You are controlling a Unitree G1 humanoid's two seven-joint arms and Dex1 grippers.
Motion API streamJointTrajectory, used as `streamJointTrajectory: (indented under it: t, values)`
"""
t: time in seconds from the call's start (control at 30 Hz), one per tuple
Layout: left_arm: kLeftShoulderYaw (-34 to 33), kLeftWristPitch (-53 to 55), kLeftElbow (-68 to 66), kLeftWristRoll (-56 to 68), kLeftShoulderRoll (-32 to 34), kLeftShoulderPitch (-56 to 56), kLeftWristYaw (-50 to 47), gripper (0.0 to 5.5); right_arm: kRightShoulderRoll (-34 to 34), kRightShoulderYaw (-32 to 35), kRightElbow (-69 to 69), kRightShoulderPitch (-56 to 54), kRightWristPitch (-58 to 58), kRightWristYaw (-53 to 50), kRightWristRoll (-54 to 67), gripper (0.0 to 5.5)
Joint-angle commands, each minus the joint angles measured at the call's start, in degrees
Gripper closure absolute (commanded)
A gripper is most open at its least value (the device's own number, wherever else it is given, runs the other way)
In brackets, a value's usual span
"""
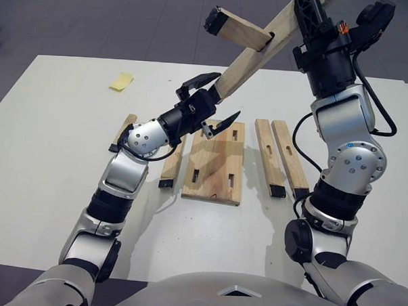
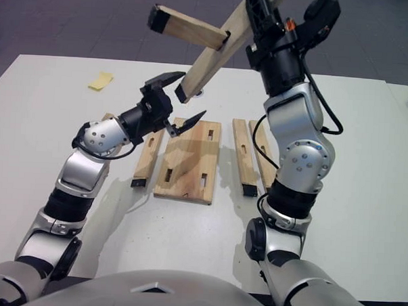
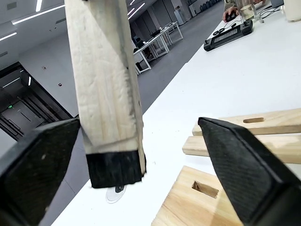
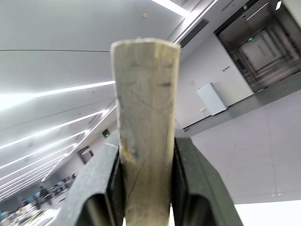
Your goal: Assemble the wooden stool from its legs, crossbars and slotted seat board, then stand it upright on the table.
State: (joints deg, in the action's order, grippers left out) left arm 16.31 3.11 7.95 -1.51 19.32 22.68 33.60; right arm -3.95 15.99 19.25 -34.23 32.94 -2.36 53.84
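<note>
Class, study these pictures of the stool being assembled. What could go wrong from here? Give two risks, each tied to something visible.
1. The crossbar sticks sideways from the raised leg, gripped by nothing; a jolt might loosen it.
2. The left gripper has its jaws open either side of the leg's capped end; closing off-centre could twist the leg in the right gripper, above the seat board.

Bright ceiling lights [image 4: 70,88], perhaps slight glare
</note>
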Motion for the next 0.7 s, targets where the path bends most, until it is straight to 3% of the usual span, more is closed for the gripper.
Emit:
streamJointTrajectory:
  t: [0.03, 0.3, 0.7]
  values:
    - [3.2, -0.8, 1.9, -1.7, 0.6, -0.9, 2.2, 0.11, 1.4, 2.8, -2.1, -2.0, -4.5, -0.5, 1.1, 4.51]
    - [3.8, 0.5, 5.7, -3.3, 5.4, -3.6, 6.3, 0.10, -0.2, 5.0, -2.9, -3.9, -7.3, -1.2, 1.4, 4.51]
    - [7.8, 0.5, 18.0, -2.2, 23.3, -6.4, 28.7, 0.10, -2.4, 4.5, -3.9, 0.8, -3.0, -4.4, 1.2, 4.51]
